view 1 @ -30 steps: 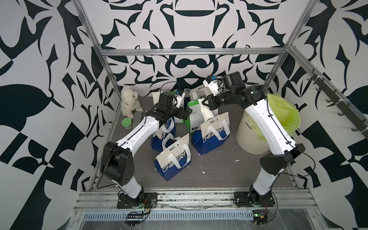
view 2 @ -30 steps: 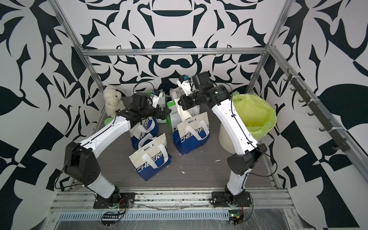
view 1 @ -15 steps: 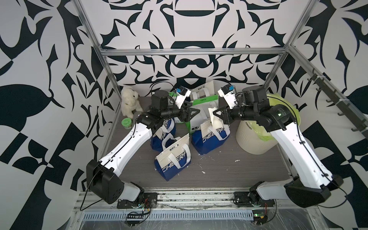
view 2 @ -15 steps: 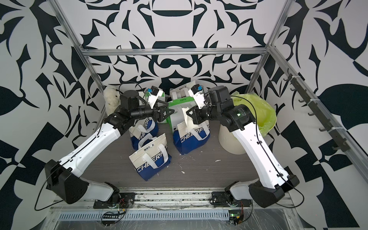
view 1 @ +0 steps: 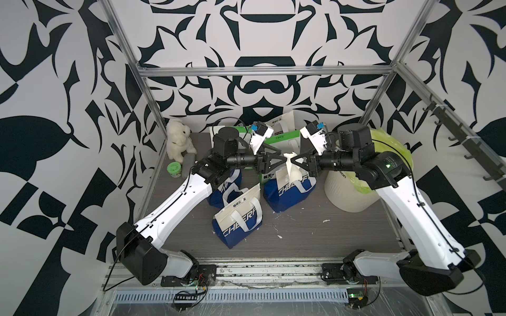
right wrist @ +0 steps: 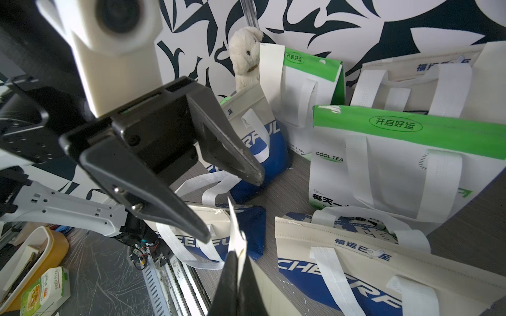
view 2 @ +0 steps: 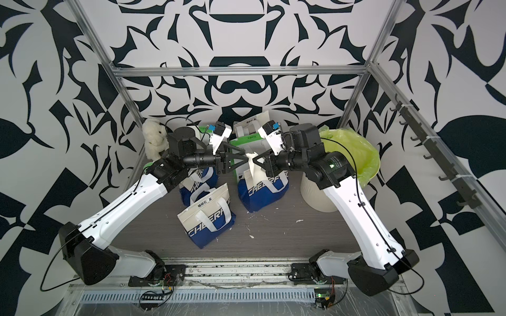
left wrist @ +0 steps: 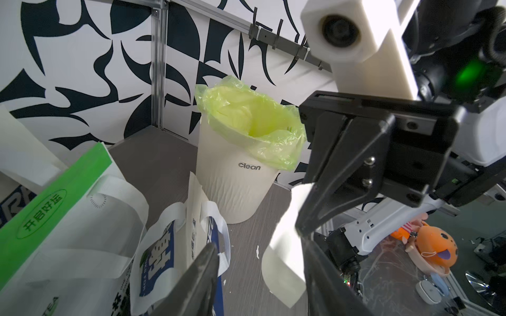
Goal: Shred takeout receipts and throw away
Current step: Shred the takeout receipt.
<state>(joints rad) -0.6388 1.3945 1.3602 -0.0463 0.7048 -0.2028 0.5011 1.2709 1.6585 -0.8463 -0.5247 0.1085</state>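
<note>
Hanging from the right gripper point(view 1: 293, 161), the receipt point(view 1: 293, 171) runs lengthwise downward.

A white bin point(view 1: 347, 194) with a green liner point(view 1: 399, 142) stands centre right in both top views. Blue-and-white bags point(view 1: 237, 219) crowd the middle of the table point(view 1: 315, 232), with green-and-white bags point(view 1: 283, 136) behind. A white plush bear point(view 1: 178, 138) sits upper left, near a green tub point(view 1: 174, 169).

Left gripper point(view 1: 282, 159) and right gripper point(view 1: 293, 161) tip to tip over table centre. Receipt point(view 1: 291, 170) between them, above mid bag point(view 1: 284, 193). Front bag point(view 1: 238, 221) nearer base, left of it. Bin point(view 1: 345, 193) right of bags. Plush point(view 1: 178, 138) back-left, jar point(view 1: 174, 169) before it.
</note>
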